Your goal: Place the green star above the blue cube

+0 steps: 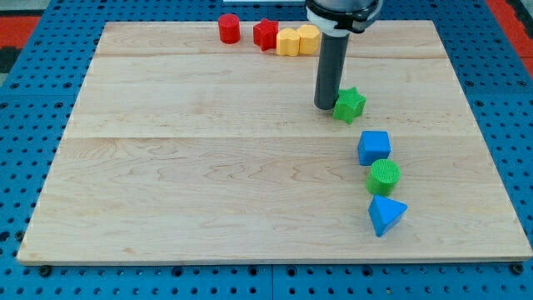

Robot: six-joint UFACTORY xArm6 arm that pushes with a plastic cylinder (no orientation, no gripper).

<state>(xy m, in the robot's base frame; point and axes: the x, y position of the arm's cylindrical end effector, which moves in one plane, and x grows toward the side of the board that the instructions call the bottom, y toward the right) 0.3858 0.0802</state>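
Observation:
The green star (pixel 350 105) lies on the wooden board at the view's right of centre, a little above and to the left of the blue cube (pixel 374 147). My tip (pixel 326 107) rests on the board right against the star's left side. A small gap separates the star from the cube.
A green cylinder (pixel 384 177) and a blue triangular block (pixel 386 215) sit in a column below the cube. At the view's top stand a red cylinder (pixel 229 28), a red star (pixel 266 34) and two yellow blocks (pixel 297 40). The board's right edge (pixel 475 125) is well away from the green star.

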